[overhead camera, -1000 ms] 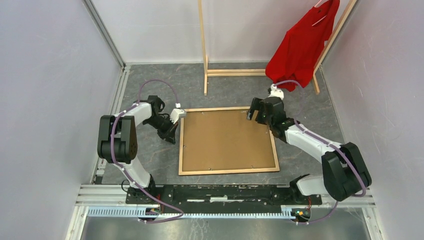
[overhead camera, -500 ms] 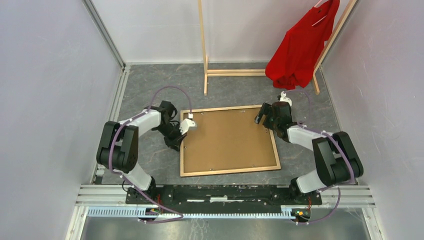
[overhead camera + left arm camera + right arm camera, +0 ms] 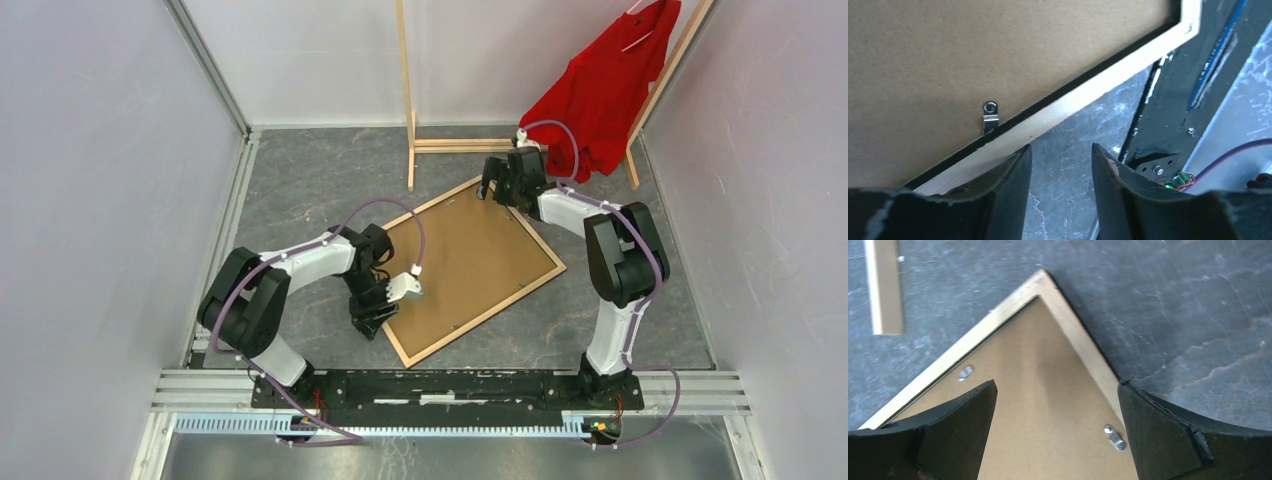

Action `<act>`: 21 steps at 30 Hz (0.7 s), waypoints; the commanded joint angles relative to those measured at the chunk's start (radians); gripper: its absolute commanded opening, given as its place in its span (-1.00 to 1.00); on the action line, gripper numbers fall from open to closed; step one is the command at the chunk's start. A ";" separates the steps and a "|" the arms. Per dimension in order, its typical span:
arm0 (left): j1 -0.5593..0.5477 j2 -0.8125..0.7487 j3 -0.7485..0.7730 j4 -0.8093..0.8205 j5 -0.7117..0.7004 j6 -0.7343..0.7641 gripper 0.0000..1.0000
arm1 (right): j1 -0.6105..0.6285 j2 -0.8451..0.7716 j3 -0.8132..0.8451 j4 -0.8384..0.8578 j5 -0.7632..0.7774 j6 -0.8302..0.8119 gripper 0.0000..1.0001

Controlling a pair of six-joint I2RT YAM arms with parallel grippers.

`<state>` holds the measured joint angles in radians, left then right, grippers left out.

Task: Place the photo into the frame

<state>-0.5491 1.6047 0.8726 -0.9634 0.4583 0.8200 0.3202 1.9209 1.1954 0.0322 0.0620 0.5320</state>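
Where overhead cannot tell, wrist views show left jaws narrow; right jaws wide over frame (image 3: 1073, 325).

Left gripper (image 3: 1060, 150) parted slightly, right gripper (image 3: 1056, 386) spread wide.

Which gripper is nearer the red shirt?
Right. The right gripper hovers over the far corner of the frame, close to the red shirt; the left gripper is at its near edge.

Quick headcount: one frame (image 3: 490, 313), one backing board (image 3: 470, 260), one red shirt (image 3: 600, 90), one wooden rack (image 3: 405, 90), two robot arms (image 3: 310, 258) (image 3: 565, 205).
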 commanded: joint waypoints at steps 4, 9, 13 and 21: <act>0.031 -0.070 0.181 -0.225 0.030 0.188 0.26 | 0.020 -0.164 0.041 -0.152 0.091 -0.118 0.96; 0.192 0.017 0.426 -0.273 -0.017 0.250 0.17 | 0.023 -0.408 -0.197 -0.168 0.044 -0.086 0.96; 0.324 0.184 0.584 -0.022 -0.132 0.055 -0.18 | 0.028 -0.643 -0.469 -0.145 -0.058 -0.025 0.96; 0.374 0.423 0.678 0.239 -0.313 -0.125 -0.37 | 0.025 -1.012 -0.784 -0.266 -0.313 0.053 0.96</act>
<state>-0.1673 1.9862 1.5337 -0.8486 0.2413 0.8131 0.3450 1.0412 0.4770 -0.1764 -0.0998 0.5293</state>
